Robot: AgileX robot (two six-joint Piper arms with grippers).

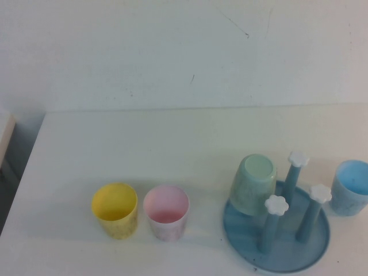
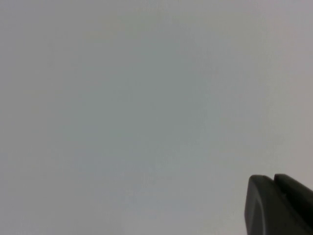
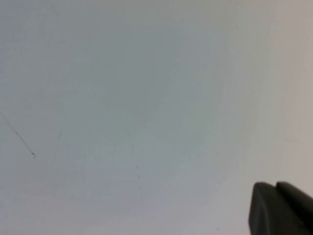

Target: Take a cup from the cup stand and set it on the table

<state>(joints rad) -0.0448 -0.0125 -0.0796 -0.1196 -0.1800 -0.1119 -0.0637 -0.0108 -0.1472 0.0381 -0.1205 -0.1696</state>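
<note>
Mint-green cup [image 1: 253, 184] is being kept inverted on the cup stand [image 1: 287, 250] (for draining, presumably), well apart from both parked grippers: the left gripper [image 2: 279, 205] and the right gripper [image 3: 281, 208], both fully shut.

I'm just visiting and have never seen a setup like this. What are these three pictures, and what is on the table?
A two-armed robot took them. The high view looks down from a raised camera at the white table. On it stand a yellow cup, a pink cup and a light blue cup. The blue cup stand holds a mint-green cup upside down on a peg. The other two pictures come from wrist cameras: each shows only a dark corner of its end effector, left end effector and right end effector, over blank surface. Nothing is held.
</note>
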